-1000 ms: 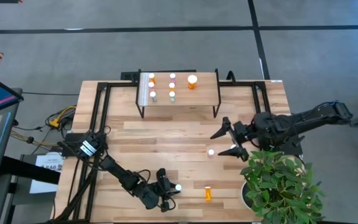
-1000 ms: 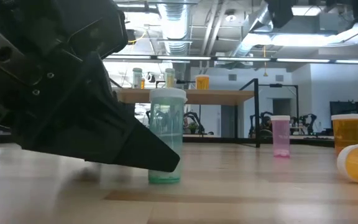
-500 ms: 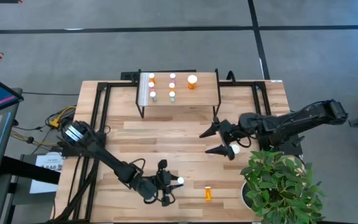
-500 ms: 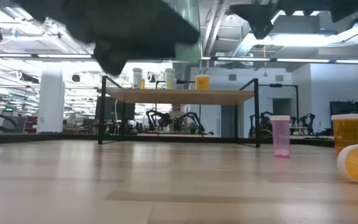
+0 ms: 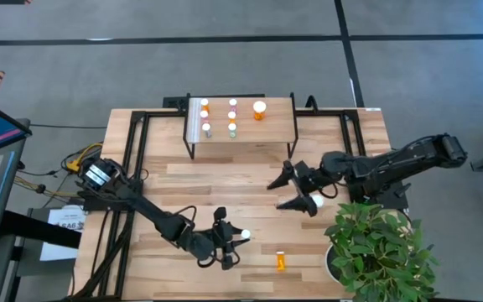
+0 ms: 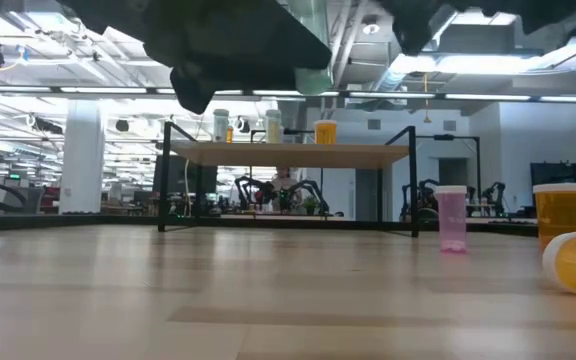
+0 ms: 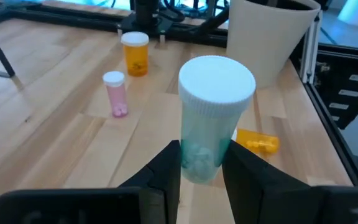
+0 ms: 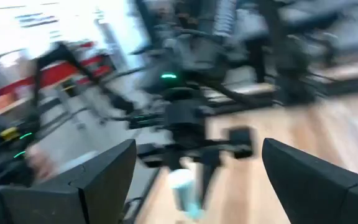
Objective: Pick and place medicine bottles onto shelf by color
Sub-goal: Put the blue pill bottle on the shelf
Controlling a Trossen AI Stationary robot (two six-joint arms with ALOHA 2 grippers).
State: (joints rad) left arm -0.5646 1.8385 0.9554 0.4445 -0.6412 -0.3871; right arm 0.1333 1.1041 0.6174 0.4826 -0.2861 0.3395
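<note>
A pale green medicine bottle (image 7: 215, 118) with a white cap (image 5: 244, 234) hangs above the table's near middle, and my left gripper (image 5: 231, 245) is shut on it. My right gripper (image 5: 285, 192) is open, high over the table's right middle, with nothing between its fingers. A pink bottle (image 7: 115, 93) and an orange bottle (image 7: 135, 53) stand on the table below it. Another orange bottle (image 5: 281, 261) lies on its side near the front edge. The shelf (image 5: 275, 126) stands at the far middle, several bottles upright on its top. My left gripper pinches the green bottle's lower body (image 7: 197, 163) between its two fingers (image 7: 166, 171), one on each side. The fingers come nearly level from the table's left, slanting slightly down. The bottle stands upright, cap up, lifted clear of the table.
A potted plant (image 5: 376, 247) in a white pot (image 7: 272, 37) fills the near right corner. The shelf's black legs (image 6: 413, 180) stand on the table at the far middle. Bare wood lies between the shelf and the near bottles.
My left gripper has risen with the green bottle, which has come off the table and stays upright, and has drifted a little toward the table's right. My right gripper, still open, has moved toward the table's left, over the pink bottle.
</note>
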